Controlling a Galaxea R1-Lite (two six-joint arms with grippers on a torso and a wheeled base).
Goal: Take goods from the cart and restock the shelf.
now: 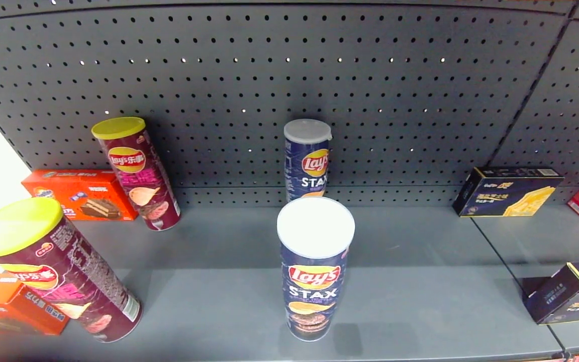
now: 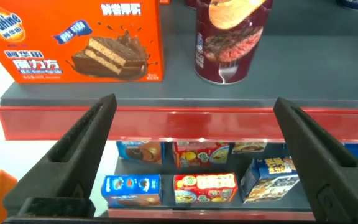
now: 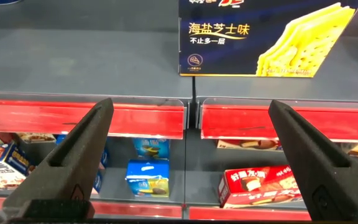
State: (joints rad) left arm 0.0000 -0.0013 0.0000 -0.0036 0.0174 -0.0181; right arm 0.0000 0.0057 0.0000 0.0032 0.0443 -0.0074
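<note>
Grey shelf (image 1: 420,281), pegboard back, part stocked. Front maroon can (image 1: 63,271) at left end, rear maroon can (image 1: 138,176) by pegboard; both yellow-lidded. Front blue can (image 1: 314,271) mid-deck, rear blue can (image 1: 306,161) straight behind it. Orange box (image 1: 81,193) just beside rear maroon can. Left hand (image 2: 194,104), right hand (image 3: 190,107): both spread wide, empty, facing shelf's red front rail. Cans likely light, stiff, smooth-walled, tippy. Best hold: mid-body, across tube, gentle squeeze.

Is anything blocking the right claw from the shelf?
Nothing stands before the shelf. The open right gripper faces its red front edge. On it, the blue cracker box fills part of the space ahead, bare deck beside it.
</note>
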